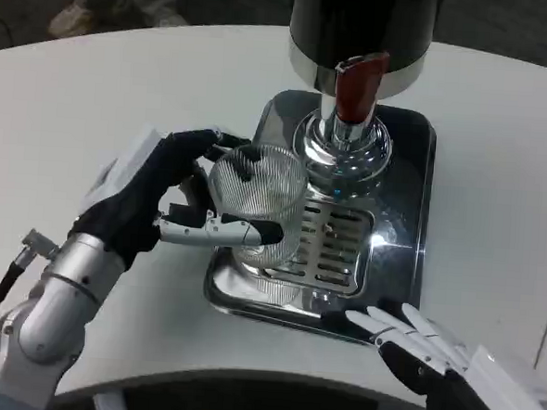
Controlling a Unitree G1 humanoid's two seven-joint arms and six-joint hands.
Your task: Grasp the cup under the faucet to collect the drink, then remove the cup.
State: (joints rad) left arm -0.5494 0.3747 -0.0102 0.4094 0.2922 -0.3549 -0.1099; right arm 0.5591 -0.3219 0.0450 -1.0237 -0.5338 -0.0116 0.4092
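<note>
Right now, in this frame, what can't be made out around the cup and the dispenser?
- Whether the cup holds any drink: ribbed clear glass, head view.
- The dispenser top: cut off by the upper edge.
- Left hand contact on the cup's far side: hidden by the cup and fingers.
- Right hand palm and forearm: cut off by the lower edge.
- Tray under the cup: distorted by reflections.

Cup (pixel 255 199) above drip tray (pixel 408 213) mid frame, left of faucet (pixel 359 89). Left robot hand (pixel 162 203) wraps cup from left; right robot hand (pixel 423 349) lower right above counter (pixel 122 94).
</note>
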